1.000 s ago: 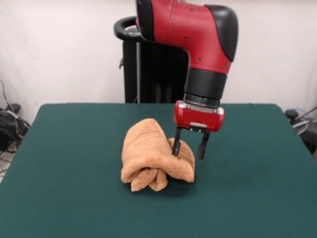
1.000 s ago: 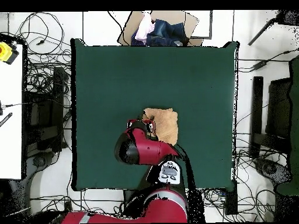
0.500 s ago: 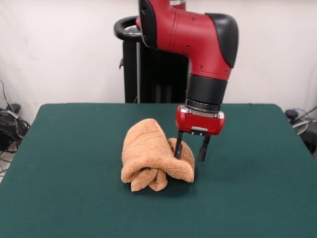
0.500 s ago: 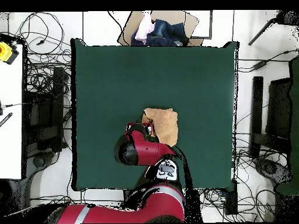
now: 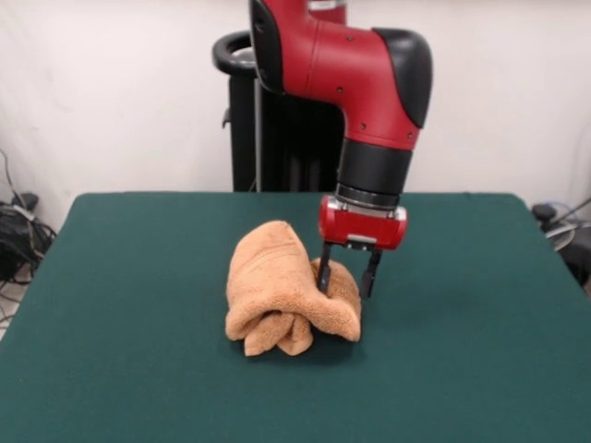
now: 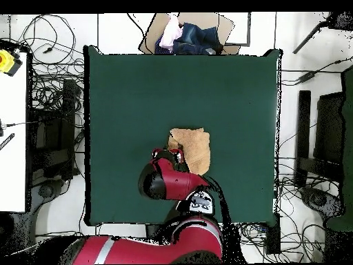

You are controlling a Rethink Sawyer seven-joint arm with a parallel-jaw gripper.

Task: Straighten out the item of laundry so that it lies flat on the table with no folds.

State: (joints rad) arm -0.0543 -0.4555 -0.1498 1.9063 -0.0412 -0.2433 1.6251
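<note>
The item of laundry, an orange-tan towel [image 5: 282,291], lies bunched and rolled in a lump near the middle of the green table [image 5: 120,369]. My gripper [image 5: 346,276] hangs open over the lump's right end, one finger [image 5: 323,273] touching the cloth on top and the other just off its right edge. Nothing is gripped. In the overhead view the towel [image 6: 194,146] shows beside the arm, and the gripper [image 6: 170,151] is mostly hidden under the red wrist.
A cardboard box [image 6: 189,33] of clothes stands beyond the table's far edge in the overhead view. Cables and equipment surround the table on the floor. A white bench [image 6: 14,131] stands at the left.
The gripper has shifted slightly left, further over the towel's right end, staying open. The towel has not moved.
</note>
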